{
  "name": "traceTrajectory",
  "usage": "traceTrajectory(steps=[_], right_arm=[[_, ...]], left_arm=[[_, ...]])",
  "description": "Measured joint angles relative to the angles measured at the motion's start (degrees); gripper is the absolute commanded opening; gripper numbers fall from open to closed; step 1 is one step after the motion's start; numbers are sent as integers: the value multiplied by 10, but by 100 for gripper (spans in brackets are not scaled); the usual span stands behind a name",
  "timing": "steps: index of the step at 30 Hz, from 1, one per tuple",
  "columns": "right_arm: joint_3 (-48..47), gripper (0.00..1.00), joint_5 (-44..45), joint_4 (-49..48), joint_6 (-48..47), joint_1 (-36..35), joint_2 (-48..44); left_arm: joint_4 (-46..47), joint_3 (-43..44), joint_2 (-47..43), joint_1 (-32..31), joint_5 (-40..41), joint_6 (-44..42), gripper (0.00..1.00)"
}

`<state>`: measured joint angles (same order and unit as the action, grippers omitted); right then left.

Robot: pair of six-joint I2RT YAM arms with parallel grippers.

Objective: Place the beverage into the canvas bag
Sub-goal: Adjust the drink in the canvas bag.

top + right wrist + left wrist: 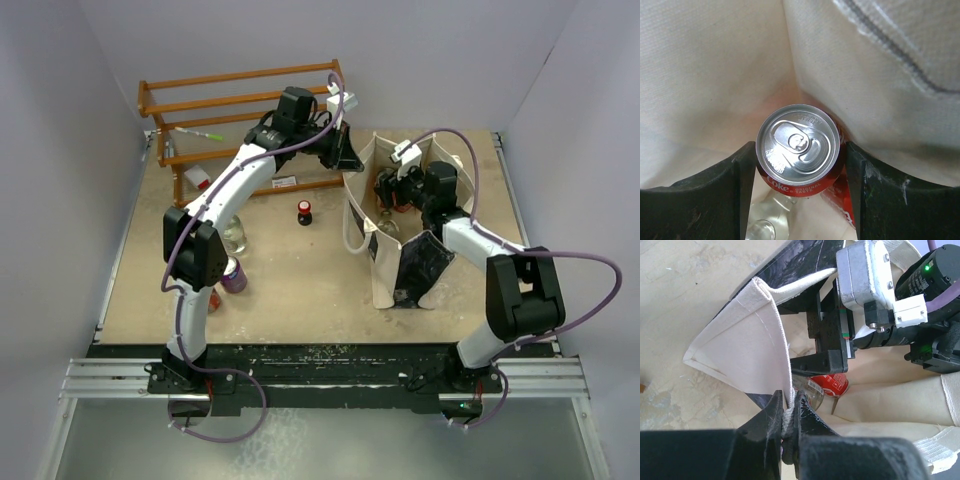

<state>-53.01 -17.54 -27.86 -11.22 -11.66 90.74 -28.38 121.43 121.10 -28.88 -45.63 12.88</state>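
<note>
At three o'clock on the table, the canvas bag is seen standing with its mouth open. Its rim at the eleven o'clock corner is pinched between the closed fingers of the left gripper, so the opening is held wide. The right gripper is lowered inside the bag, and the beverage, a red cola can, is clamped between its jaws, lid toward the wrist.

The task is judged nearly done: the can has been carried past the rim and is surrounded by cream cloth. It is not yet shown resting on the bottom. Release and withdrawal of the right arm are judged to remain, followed by letting go of the rim.

By count, one bag, two red cans and two arms are seen. Inside the bag, one clear bottle is glimpsed at six o'clock below the can. Outside it, one small red-capped bottle stands at the table's middle, one clear bottle and one purple can at nine o'clock, and one wooden rack at eleven o'clock.
</note>
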Motion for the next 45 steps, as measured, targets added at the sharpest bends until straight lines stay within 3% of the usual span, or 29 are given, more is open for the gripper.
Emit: traceTrajectory(steps=[9, 18, 22, 28, 39, 45], right_arm=[[0, 0, -5, -51, -10, 0, 27], [33, 5, -19, -41, -41, 1, 5], [60, 14, -23, -23, -56, 2, -22], [69, 14, -14, -7, -68, 8, -25], [7, 13, -18, -28, -47, 5, 53], [-7, 21, -22, -37, -46, 4, 75]], left_arm=[[-21, 10, 0, 0, 23, 1, 0], [-40, 17, 0, 5, 39, 1, 0], [-44, 23, 0, 6, 44, 1, 0], [-48, 26, 0, 7, 45, 0, 0], [-48, 11, 0, 11, 20, -20, 0], [-43, 5, 0, 15, 10, -32, 0]])
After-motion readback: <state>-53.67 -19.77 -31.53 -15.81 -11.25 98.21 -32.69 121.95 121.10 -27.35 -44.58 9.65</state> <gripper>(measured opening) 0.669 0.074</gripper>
